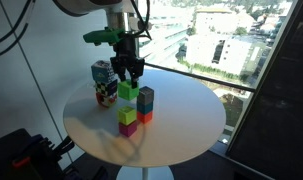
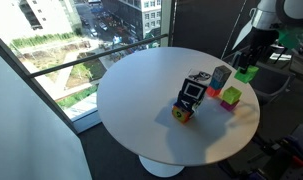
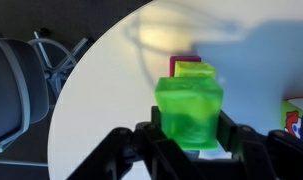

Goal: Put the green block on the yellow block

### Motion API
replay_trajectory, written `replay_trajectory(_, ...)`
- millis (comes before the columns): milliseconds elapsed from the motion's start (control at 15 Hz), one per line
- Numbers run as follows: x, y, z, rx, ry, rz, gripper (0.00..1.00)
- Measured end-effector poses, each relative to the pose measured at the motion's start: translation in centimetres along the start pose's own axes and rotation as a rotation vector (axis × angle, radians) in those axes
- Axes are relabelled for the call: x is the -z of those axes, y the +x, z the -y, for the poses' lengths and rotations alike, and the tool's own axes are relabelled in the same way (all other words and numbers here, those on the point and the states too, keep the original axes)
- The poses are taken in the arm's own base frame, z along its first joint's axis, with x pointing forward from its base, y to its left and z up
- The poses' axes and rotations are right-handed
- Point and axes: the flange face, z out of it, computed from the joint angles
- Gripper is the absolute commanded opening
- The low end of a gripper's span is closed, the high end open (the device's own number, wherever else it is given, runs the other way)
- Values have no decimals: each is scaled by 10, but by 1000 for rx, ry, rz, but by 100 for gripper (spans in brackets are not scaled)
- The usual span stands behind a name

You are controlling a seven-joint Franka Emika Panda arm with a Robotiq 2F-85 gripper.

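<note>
My gripper is shut on the green block, a small bright green cube, and holds it in the air. Just below it the yellow block sits on top of a magenta cube. In the wrist view the green block fills the space between my two black fingers, with the yellow block and the magenta cube beyond it. In an exterior view the green block hangs above and a little to one side of the yellow block.
A dark grey cube stands on a blue cube on an orange-red cube right beside the yellow stack. A patterned multicoloured cube stands behind. All are on a round white table. An office chair stands beyond the table's edge.
</note>
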Motion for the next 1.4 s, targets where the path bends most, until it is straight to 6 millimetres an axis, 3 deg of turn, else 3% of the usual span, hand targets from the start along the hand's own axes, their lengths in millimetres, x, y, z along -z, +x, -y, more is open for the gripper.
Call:
replay_trajectory(867, -32, -17, -1, -14, 12, -6, 28)
replay_trajectory(1400, -45, -14, 2, -25, 15, -18, 28)
